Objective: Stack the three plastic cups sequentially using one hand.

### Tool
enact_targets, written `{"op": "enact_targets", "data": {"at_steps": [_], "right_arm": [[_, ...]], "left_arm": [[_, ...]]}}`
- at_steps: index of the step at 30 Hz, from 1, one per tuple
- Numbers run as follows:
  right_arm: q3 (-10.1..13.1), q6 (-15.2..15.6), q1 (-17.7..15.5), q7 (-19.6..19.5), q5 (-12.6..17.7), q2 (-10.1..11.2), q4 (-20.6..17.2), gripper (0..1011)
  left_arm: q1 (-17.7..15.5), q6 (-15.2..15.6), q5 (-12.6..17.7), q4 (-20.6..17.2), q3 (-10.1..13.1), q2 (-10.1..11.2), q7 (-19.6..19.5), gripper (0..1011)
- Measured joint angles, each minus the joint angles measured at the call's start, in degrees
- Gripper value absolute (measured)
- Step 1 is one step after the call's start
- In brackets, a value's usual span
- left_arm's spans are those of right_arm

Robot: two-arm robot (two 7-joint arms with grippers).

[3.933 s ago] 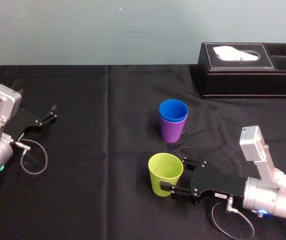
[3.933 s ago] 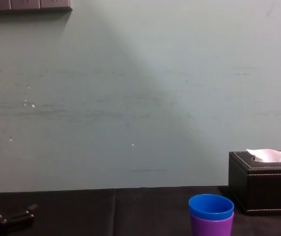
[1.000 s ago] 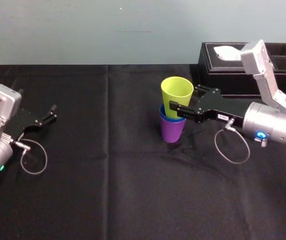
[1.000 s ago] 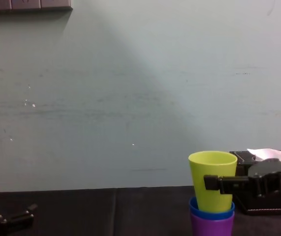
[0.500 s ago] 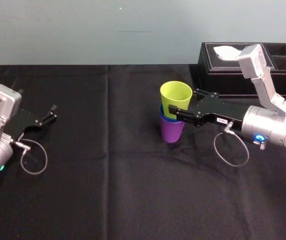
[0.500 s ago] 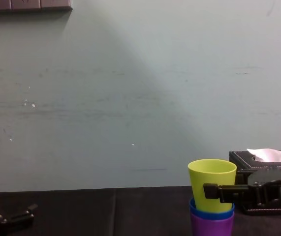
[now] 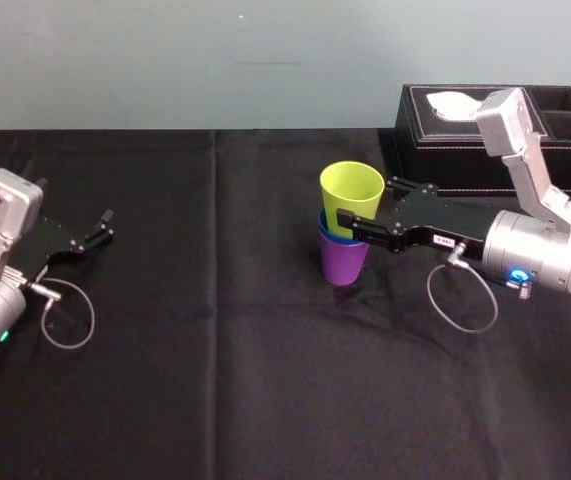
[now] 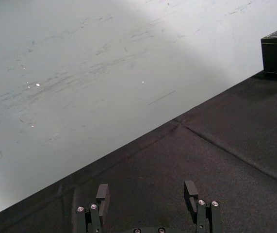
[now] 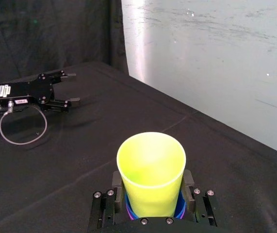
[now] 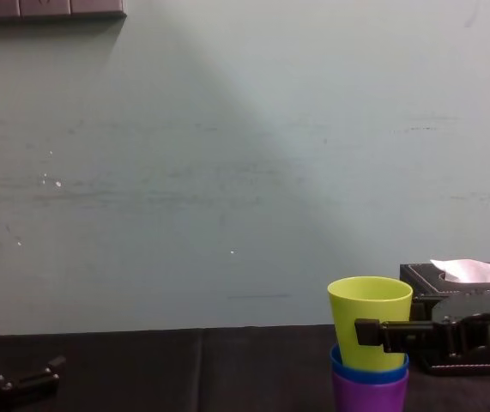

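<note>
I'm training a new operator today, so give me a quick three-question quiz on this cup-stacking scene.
1. True or false: the base of the yellow-green cup is inside the blue cup.
2. Which cup is at the bottom of the stack? A) blue cup B) purple cup C) yellow-green cup
3. Fill in: the fingers of the ___ gripper are shut on the yellow-green cup.
Key: 1 true; 2 B; 3 right. The right gripper holds it; the left gripper sits open, far left.

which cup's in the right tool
The yellow-green cup, topmost, nested in the blue cup over the purple cup; right tool clamps it. Left tool idle at left.
</note>
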Motion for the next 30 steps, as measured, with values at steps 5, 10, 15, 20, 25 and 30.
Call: {"op": "enact_targets", "data": {"at_steps": [5, 10, 15, 20, 25, 30], "right_arm": [[0.0, 0.0, 0.0, 0.0, 0.0, 0.0, 0.0, 810], [0.0, 0.0, 0.0, -0.1, 0.0, 0.0, 0.0, 924], [0.0, 0.0, 0.0, -0.1, 0.0, 0.0, -0.1, 1000], [0.0, 0.0, 0.0, -0.1, 0.0, 0.0, -0.1, 1000], [0.1, 0.1, 0.0, -0.4, 0.0, 0.1, -0.2, 1000], [1.3, 0.5, -1.3, -2.2, 0.1, 0.7, -1.6, 1000]], "left_arm": [[0.0, 0.0, 0.0, 0.0, 0.0, 0.0, 0.0, 1011], [0.0, 0.0, 0.0, 0.0, 0.0, 0.0, 0.0, 1011], [0.0, 0.0, 0.0, 0.0, 0.0, 0.0, 0.0, 1011], [0.0, 0.0, 0.0, 0.0, 0.0, 0.0, 0.0, 1011], [0.0, 0.0, 0.0, 0.0, 0.0, 0.0, 0.0, 1011], [0.0, 0.0, 0.0, 0.0, 0.0, 0.0, 0.0, 1011]]}}
